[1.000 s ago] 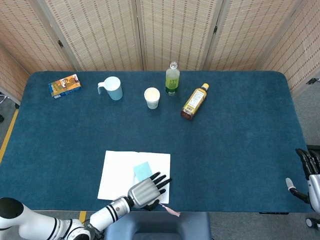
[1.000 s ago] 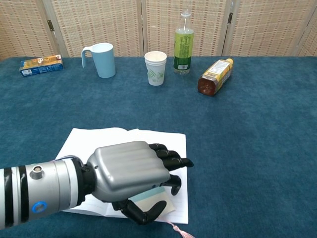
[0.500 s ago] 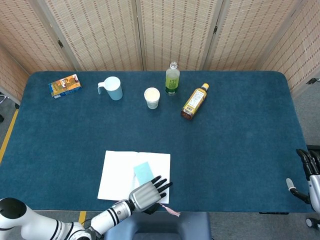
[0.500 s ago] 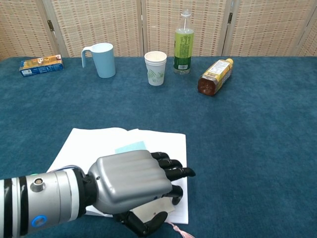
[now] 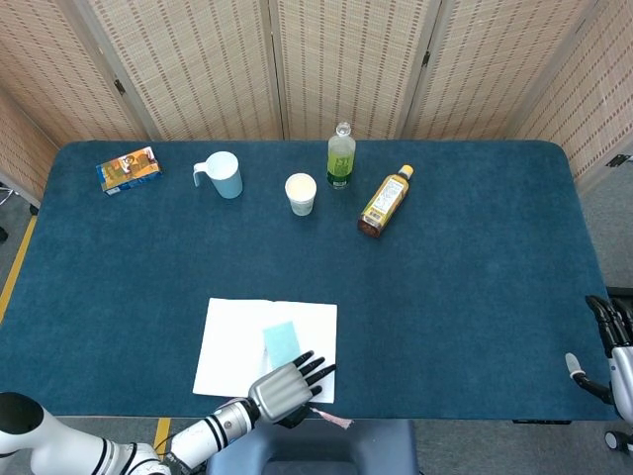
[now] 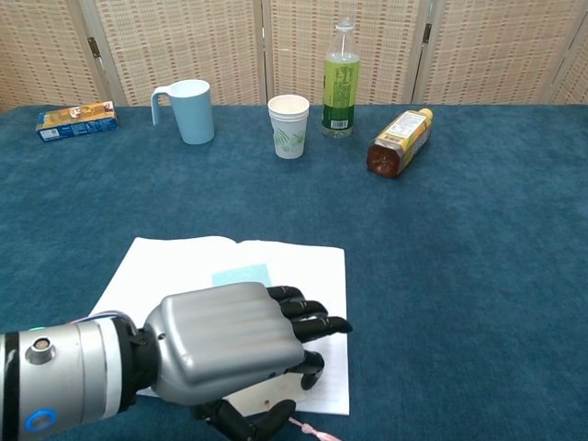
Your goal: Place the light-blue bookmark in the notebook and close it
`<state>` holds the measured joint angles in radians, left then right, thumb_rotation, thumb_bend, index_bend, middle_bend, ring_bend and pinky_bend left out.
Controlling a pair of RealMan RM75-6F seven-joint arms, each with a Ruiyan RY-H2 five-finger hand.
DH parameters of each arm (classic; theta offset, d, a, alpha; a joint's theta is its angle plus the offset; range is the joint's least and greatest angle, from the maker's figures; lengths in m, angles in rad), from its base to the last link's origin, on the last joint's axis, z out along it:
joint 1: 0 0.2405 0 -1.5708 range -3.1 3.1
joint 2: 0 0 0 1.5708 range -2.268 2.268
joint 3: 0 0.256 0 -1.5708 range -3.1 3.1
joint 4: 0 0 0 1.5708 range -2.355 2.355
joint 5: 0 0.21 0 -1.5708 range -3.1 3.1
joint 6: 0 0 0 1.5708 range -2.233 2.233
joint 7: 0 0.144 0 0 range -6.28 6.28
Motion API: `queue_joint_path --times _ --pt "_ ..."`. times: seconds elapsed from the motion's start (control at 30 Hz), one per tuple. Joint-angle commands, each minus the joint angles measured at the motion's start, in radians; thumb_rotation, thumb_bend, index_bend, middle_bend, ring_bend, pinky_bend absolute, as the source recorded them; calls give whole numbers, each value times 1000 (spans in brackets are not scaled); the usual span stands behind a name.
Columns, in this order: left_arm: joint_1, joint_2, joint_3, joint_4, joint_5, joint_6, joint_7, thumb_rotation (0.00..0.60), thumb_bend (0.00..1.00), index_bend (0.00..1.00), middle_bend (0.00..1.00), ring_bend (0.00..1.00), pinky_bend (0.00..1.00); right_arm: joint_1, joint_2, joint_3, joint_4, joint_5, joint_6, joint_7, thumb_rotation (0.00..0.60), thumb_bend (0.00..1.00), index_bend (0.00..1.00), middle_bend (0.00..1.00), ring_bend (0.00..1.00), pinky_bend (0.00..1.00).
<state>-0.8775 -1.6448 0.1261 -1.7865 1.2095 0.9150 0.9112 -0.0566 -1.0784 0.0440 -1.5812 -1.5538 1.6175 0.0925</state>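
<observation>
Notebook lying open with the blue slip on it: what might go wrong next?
The light-blue bookmark lies loose on the open notebook, so flipping a page could slide it out. The left hand sits at the book's near edge; its fingers may crumple the page. The pink tassel overhangs the table edge.

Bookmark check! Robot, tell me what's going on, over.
Left hand open, over the notebook's near edge. Right hand idle off the table's right side. Light-blue bookmark flat on the open page. Notebook not closed. Nothing in the way.
</observation>
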Motion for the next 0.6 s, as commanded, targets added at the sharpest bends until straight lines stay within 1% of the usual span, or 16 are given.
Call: queue_joint_path --times 0.03,0.6 --pt "5 10 8 -6 7 2 -2 285 626 351 0 0 126 -1 0 0 0 0 2 0 600 275 0 99 48 109" --pt "32 97 58 -36 90 7 -11 285 626 358 0 0 126 -11 0 -5 -6 -7 15 -5 600 275 0 99 48 109"
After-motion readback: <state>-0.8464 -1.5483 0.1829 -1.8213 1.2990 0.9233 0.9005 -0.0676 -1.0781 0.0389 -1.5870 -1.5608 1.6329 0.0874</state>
